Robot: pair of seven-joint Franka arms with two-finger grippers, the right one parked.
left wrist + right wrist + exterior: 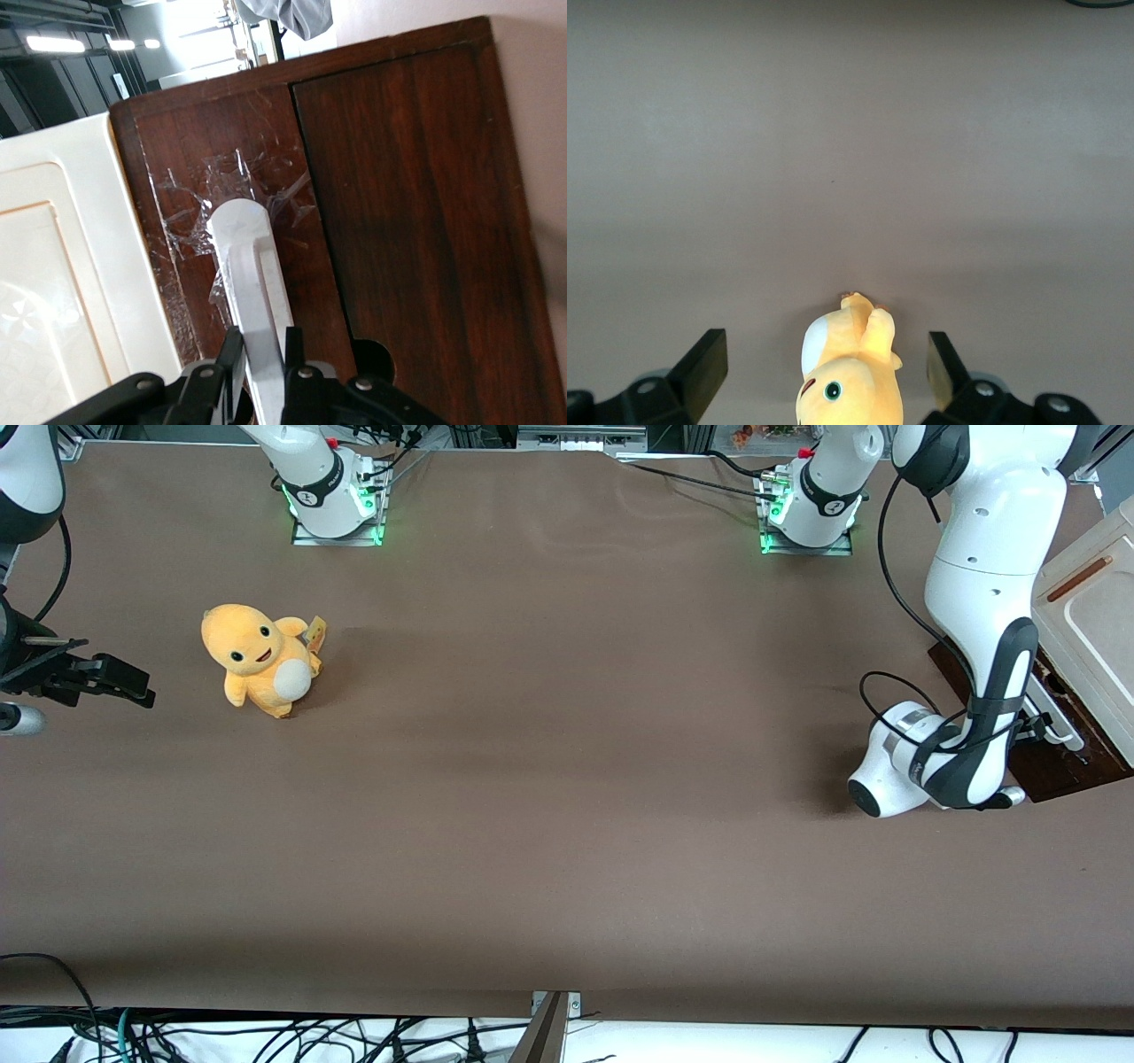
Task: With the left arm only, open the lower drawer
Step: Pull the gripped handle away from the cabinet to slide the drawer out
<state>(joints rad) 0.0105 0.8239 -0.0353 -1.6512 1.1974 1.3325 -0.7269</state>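
Lower drawer [416,221] handle [252,292] pinched by gripper [263,361]; no legible writing.

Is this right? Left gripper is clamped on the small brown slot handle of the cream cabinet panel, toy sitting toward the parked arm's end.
Not quite. The left wrist view shows the gripper with its fingers either side of the long white bar handle on the dark brown lower drawer, not on the cream panel beside it. The rest holds: the orange plush toy sits toward the parked arm's end of the table.
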